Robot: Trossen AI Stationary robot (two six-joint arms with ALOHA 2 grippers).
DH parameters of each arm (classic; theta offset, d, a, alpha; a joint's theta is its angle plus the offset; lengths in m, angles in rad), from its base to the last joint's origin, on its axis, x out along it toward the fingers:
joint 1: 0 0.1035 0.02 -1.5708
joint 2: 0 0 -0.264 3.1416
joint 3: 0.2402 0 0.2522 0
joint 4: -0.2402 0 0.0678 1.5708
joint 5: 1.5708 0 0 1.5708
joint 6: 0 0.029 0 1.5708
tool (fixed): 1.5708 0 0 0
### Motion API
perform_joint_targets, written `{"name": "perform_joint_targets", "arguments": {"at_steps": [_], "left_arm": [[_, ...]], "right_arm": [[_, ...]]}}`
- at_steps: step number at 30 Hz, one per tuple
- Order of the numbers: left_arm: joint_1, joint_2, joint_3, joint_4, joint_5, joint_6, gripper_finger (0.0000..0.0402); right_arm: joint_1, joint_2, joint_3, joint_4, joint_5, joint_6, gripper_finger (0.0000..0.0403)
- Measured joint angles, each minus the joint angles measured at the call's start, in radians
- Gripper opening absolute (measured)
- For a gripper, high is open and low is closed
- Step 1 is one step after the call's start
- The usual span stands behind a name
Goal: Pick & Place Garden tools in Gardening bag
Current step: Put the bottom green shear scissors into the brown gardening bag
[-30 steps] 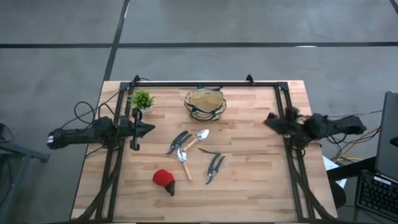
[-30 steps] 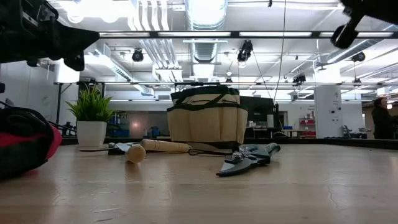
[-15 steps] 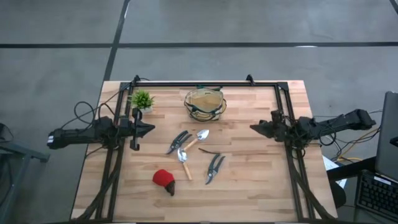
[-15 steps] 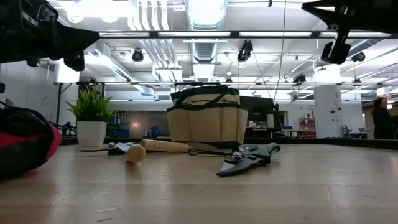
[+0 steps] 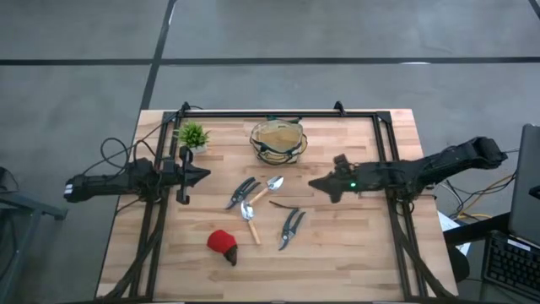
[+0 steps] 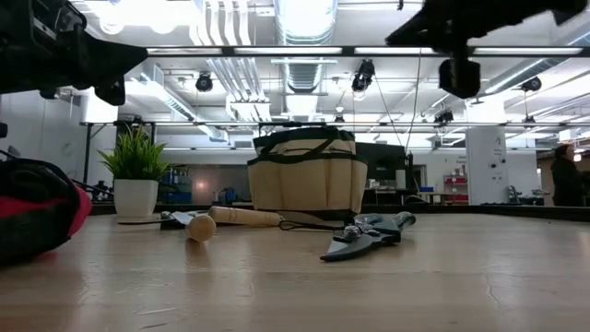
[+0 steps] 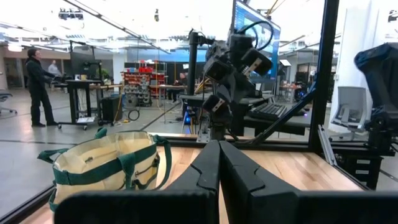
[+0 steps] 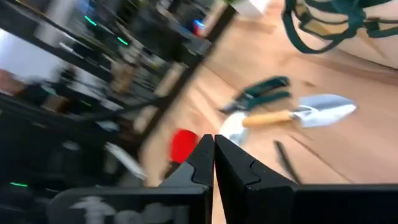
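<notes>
Small green potted plant (image 5: 193, 136) in a white pot stands upright near the tabletop's (image 5: 337, 245) far left corner. Person (image 7: 37, 87) stands in the room beyond, beside a cart.

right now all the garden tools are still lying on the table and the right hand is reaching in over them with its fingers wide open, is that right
Not quite: the right hand has its fingers shut, pressed together in the right wrist view. The rest holds: in the high view the pruners, trowels and red item lie on the table, outside the gardening bag.
</notes>
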Motion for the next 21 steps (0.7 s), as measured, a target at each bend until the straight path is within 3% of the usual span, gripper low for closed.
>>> {"name": "perform_joint_targets", "arguments": {"at_steps": [8, 14, 21], "left_arm": [[0.0, 0.0, 0.0, 0.001, 0.0, 0.0, 0.001], [0.0, 0.0, 0.0, 0.003, 0.0, 0.0, 0.001], [0.0, 0.0, 0.0, 0.003, 0.0, 0.0, 0.001]], "right_arm": [[-0.023, 0.267, 0.264, -0.301, -0.021, -0.097, 0.0019], [-0.049, 0.474, 0.39, -0.307, -0.083, -0.144, 0.0095], [-0.062, 0.714, 0.599, -0.501, -0.078, -0.303, 0.0178]]}}
